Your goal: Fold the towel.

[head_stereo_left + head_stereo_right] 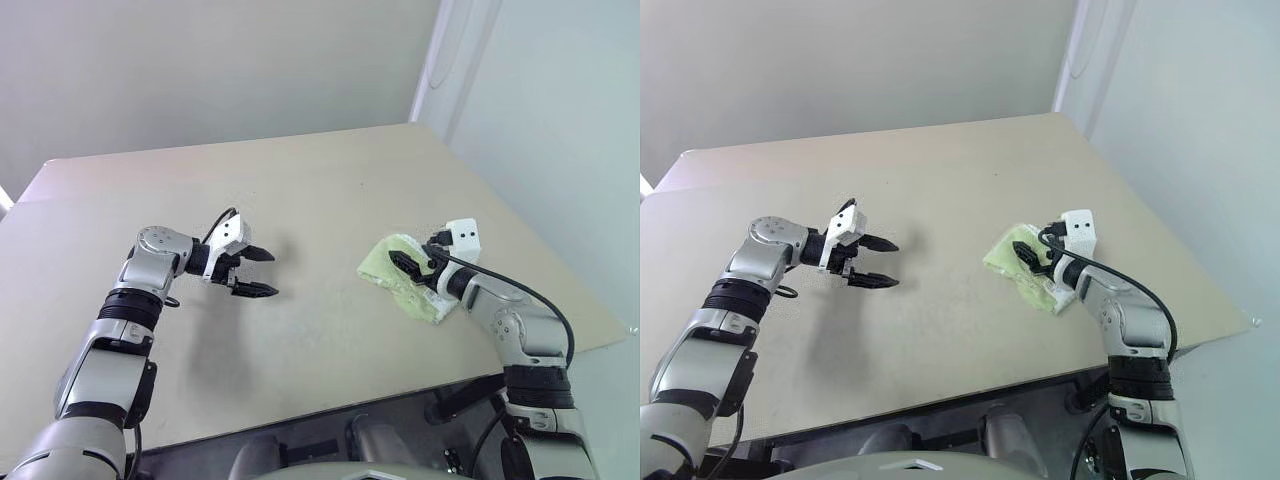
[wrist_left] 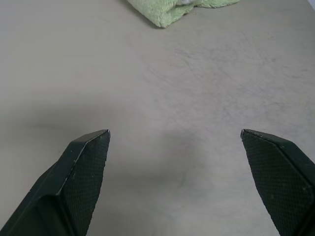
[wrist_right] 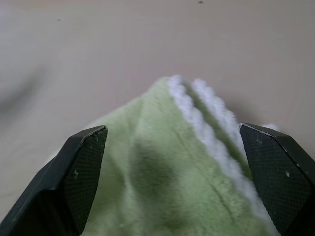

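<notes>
The towel (image 1: 383,258) lies as a small folded lime-green bundle with white edging on the right part of the table. My right gripper (image 1: 405,268) hangs just over it, open, its two fingers either side of the towel (image 3: 162,167) in the right wrist view; I cannot tell whether they touch it. My left gripper (image 1: 272,273) is open and empty above bare table left of centre, pointing toward the towel (image 2: 167,10), well apart from it.
The beige table (image 1: 300,180) stretches wide between and behind the grippers. Its right edge (image 1: 560,270) runs close to the towel. The front edge (image 1: 330,410) lies near my arms. A pale wall stands behind.
</notes>
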